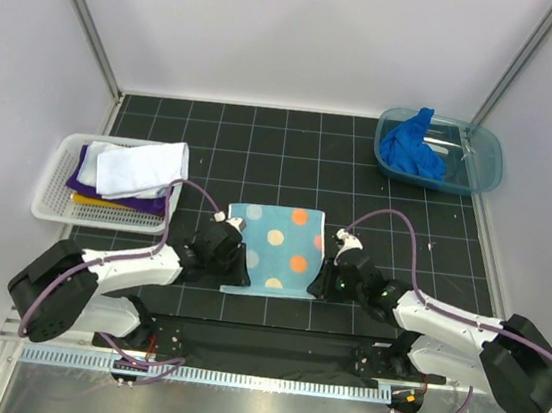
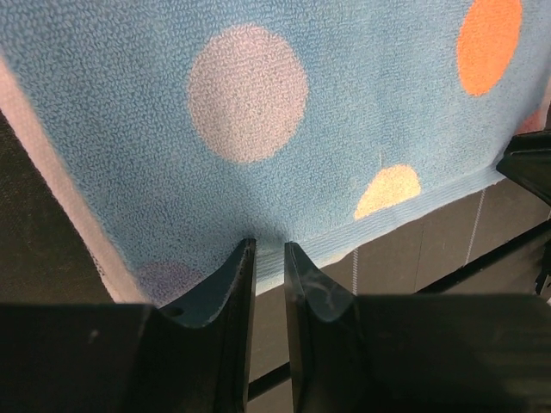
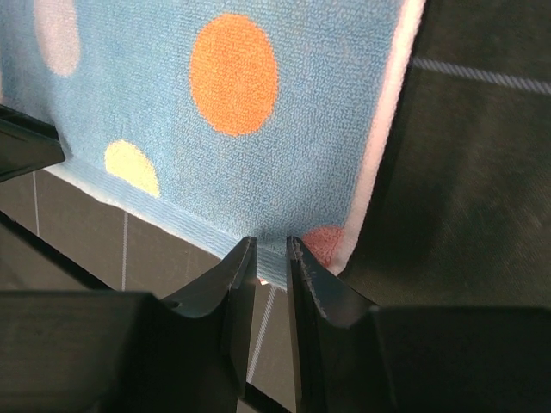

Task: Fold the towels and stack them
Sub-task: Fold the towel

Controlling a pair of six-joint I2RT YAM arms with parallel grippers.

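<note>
A light blue towel with orange, yellow and pale spots lies flat on the black gridded table between my two arms. My left gripper sits at its near left corner. In the left wrist view the narrow jaws stand slightly open over the towel's near hem. At the near right corner, my right gripper stands slightly open over the hem the same way, with the cloth flat beneath its tips. A bright blue towel lies crumpled in the teal tub. White, purple and yellow towels lie stacked in the basket.
The white mesh basket stands at the left edge of the table. The translucent teal tub stands at the back right. White walls with metal posts close off the back and both sides.
</note>
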